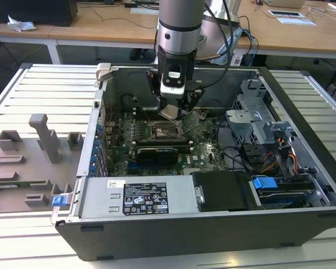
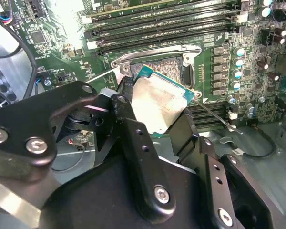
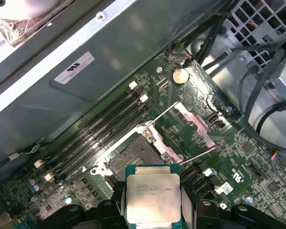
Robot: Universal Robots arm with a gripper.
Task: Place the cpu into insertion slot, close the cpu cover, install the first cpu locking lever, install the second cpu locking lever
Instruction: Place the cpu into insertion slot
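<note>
An open computer case (image 1: pixel 213 230) lies on a slatted metal desk (image 1: pixel 39 84), and the arm reaches down into it from above. The pincer (image 1: pixel 172 114) is closed on the cpu (image 2: pixel 158 104), its black fingers (image 2: pixel 133 138) pressing on two opposite edges of the chip. The dull metal top faces both wrist views. In the second wrist view the cpu sits tilted between the fingers, hanging over one corner of the insertion slot (image 2: pixel 174 67). It is not seated in the slot, and I cannot tell whether its lower edge touches the rim. In the first wrist view the cpu (image 3: pixel 153 195) is near the slot (image 3: pixel 136 155), whose dark centre lies bare inside its thin metal rim. The cpu cover (image 3: pixel 186 113) is swung open on the slot's far side. Two thin wire levers (image 3: pixel 162 113) angle away from the rim, unlatched. Long black memory slots (image 3: pixel 100 129) run beside the socket. In the exterior view a grey power-supply box (image 1: pixel 137 196) lies along the case's near wall, and grey fixtures (image 1: pixel 45 134) stand on the desk at the exterior view's left.
</note>
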